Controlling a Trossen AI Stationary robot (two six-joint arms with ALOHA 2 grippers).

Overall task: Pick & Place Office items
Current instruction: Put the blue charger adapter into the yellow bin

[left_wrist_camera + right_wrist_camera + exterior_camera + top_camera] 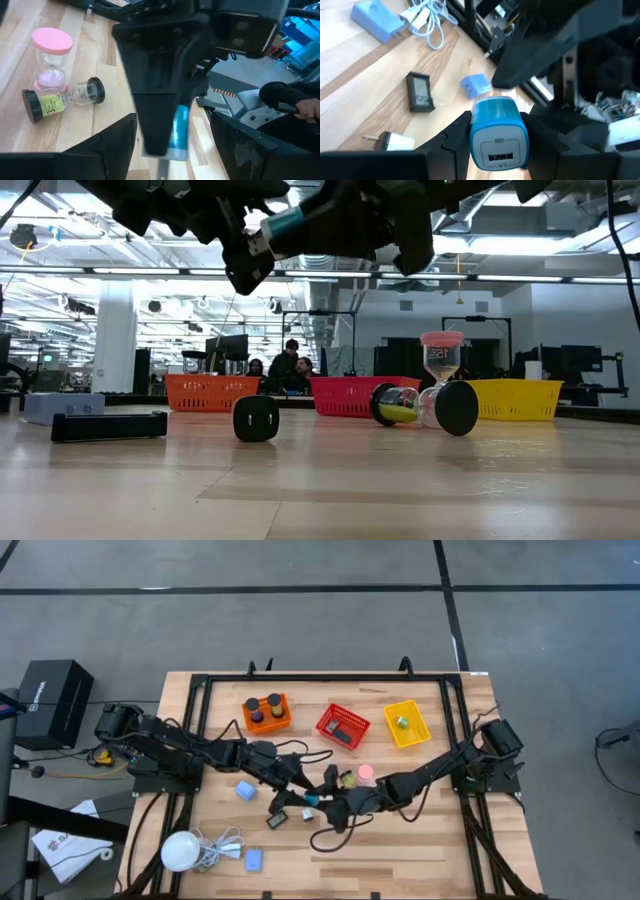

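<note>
Above the wooden table [420,840], the right gripper [497,137] clamps a "USB"-marked blue charger [498,131].

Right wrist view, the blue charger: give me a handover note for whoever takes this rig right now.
Right pincer: shut on the blue charger, lifted over mid-table.
Left pincer: open, close beside it.
Done: items lie in the orange basket, red basket and yellow basket.
Left on the table: pink hourglass, green hourglass lying down, near light-blue block, far light-blue block, flat black rectangle.
Next, probably: basket the charger.
</note>
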